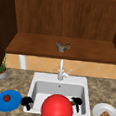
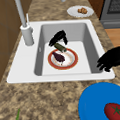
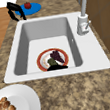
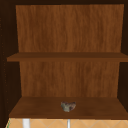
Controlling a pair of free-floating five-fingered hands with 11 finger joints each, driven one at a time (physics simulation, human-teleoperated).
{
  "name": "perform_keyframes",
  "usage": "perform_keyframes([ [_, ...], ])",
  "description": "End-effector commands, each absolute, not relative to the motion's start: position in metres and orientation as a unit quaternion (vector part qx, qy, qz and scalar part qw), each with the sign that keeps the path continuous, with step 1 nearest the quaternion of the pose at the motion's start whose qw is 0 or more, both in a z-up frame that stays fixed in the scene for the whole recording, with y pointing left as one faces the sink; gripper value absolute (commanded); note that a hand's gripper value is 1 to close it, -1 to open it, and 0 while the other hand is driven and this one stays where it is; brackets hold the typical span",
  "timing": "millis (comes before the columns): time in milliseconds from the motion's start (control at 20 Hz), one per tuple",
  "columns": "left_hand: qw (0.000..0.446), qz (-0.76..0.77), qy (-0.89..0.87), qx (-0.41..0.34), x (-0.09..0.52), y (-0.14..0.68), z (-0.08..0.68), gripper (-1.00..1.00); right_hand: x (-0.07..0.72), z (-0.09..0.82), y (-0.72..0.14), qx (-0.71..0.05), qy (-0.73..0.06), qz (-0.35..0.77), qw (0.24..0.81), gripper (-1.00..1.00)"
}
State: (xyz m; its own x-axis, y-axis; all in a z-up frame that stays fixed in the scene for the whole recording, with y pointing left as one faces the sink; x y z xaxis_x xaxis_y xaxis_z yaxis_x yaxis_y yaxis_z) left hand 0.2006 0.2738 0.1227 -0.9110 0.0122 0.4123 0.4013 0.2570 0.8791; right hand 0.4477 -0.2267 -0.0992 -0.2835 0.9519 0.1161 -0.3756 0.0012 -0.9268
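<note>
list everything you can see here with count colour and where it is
plate: 1, red-rimmed white, sink floor
eggplant: 1, dark purple, on that plate
cucumber: 1, green, at the plate's edge, by the right hand
blue plate: 1, counter left of sink
tomato: 1, red, on the blue plate
white plate: 1, counter right of sink
pastry: 1, brown, on the white plate
sink: 1, white
faucet: 1, grey, behind the basin
small bowl: 1, greyish, lower shelf
potted plant: 1, green, far left
left hand: black, curled, over the sink's left rim
right hand: black, in the basin

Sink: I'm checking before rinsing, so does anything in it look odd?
Yes: the red-rimmed plate on the sink floor carries an eggplant, and a cucumber lies at the plate's edge by the right hand. Nothing spilled or broken.
</note>
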Motion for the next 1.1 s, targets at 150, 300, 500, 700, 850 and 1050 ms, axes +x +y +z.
perform_keyframes([
  [150,0.164,-0.595,-0.776,-0.133,0.201,0.274,0.123,0.00,0.482,-0.100,-0.226,-0.275,-0.463,0.650,0.536,-1.00],
  [300,0.164,-0.595,-0.776,-0.133,0.201,0.274,0.123,0.00,0.485,-0.109,-0.226,-0.273,-0.464,0.652,0.534,-1.00],
  [500,0.164,-0.595,-0.776,-0.133,0.201,0.274,0.123,0.00,0.484,-0.134,-0.224,-0.279,-0.448,0.658,0.538,-1.00],
  [700,0.164,-0.595,-0.776,-0.133,0.201,0.274,0.123,0.00,0.507,-0.138,-0.218,-0.253,-0.416,0.674,0.555,-1.00],
  [850,0.164,-0.595,-0.776,-0.133,0.201,0.274,0.123,0.00,0.519,-0.141,-0.208,-0.238,-0.385,0.682,0.575,-1.00],
  [1050,0.164,-0.595,-0.776,-0.133,0.201,0.274,0.123,0.00,0.485,-0.123,-0.207,-0.293,-0.400,0.680,0.540,1.00],
])
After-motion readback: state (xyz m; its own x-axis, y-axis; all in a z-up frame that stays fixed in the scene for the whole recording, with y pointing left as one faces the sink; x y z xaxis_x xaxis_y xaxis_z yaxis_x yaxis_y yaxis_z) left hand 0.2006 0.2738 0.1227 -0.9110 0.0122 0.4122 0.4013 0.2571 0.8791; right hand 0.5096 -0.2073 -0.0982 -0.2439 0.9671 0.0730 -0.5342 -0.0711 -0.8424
